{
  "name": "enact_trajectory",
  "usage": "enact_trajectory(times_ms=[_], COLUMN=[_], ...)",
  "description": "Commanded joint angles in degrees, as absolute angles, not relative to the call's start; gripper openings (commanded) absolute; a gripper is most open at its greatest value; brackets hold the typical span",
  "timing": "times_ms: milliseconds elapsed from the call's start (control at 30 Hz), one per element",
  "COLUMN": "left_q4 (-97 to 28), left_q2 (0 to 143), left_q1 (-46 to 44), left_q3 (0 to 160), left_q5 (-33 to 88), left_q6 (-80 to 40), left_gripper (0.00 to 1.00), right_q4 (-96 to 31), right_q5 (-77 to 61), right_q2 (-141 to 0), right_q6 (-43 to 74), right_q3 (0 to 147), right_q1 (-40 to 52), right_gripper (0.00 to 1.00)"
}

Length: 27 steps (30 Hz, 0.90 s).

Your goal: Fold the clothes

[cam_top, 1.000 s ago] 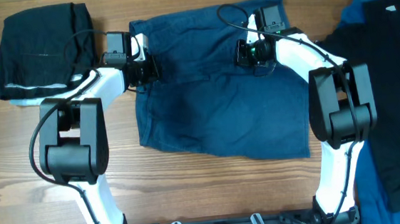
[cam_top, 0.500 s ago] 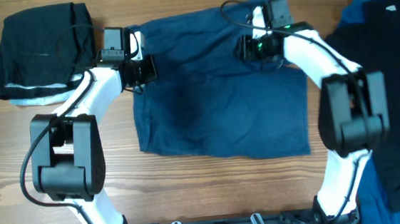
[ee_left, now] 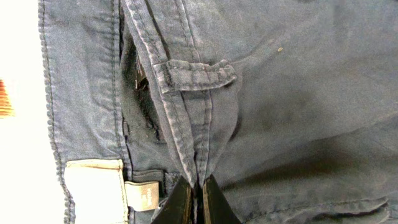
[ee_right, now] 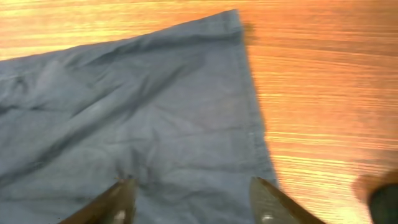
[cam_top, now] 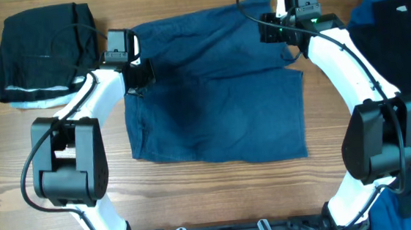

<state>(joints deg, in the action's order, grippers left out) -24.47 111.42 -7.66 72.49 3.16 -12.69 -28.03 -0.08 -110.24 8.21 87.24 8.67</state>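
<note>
The dark navy shorts [cam_top: 212, 107] lie spread flat across the middle of the table. My left gripper [cam_top: 137, 72] is at their left edge, shut on a raised fold of the waistband next to a belt loop [ee_left: 193, 71]; in the left wrist view the left gripper [ee_left: 196, 194] pinches that seam, and pale labels [ee_left: 93, 186] show beside it. My right gripper [cam_top: 281, 32] hovers over the shorts' far right corner. It stands open in the right wrist view, right gripper [ee_right: 193, 190], with only flat fabric [ee_right: 124, 106] below the fingers.
A folded black garment [cam_top: 42, 51] rests on a pale one [cam_top: 24, 101] at the far left. Black [cam_top: 401, 77] and royal-blue [cam_top: 384, 189] garments are piled along the right edge. Bare wood [ee_right: 323, 93] lies beyond the shorts' corner.
My right gripper has opened, let go of the shorts and moved toward the far right. The shorts have slid left with my left gripper, which stays shut on them.
</note>
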Motion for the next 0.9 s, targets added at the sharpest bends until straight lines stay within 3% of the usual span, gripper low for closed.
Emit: enact_trajectory(times_ms=[0, 200, 467, 667, 867], left_q4=[-24.58, -24.88, -24.73, -24.71, -24.67], left_q2=[109.75, 109.75, 109.75, 109.75, 109.78], left_q1=[-7.29, -7.29, -7.35, -11.31, -16.29], left_q3=[72.36, 72.36, 72.36, 72.34, 72.34], left_q5=[1.39, 1.39, 1.63, 2.68, -7.88], left_q6=[-11.75, -11.77, -11.77, -11.70, -11.77], left_gripper=[0.04, 0.04, 0.04, 0.04, 0.04], right_q4=[-27.68, -30.52, -24.18, -23.38, -24.47], right_q5=[4.58, 4.73, -3.73, -3.70, -9.93], right_q2=[-111.63, -115.28, -122.76, -121.43, -121.03], right_q6=[6.00, 5.93, 0.19, 0.10, -3.11], right_q3=[86.70, 86.65, 86.65, 86.80, 86.65], right_q1=[6.70, 1.63, 0.51, 0.49, 1.48], right_gripper=[0.53, 0.42, 0.05, 0.04, 0.05])
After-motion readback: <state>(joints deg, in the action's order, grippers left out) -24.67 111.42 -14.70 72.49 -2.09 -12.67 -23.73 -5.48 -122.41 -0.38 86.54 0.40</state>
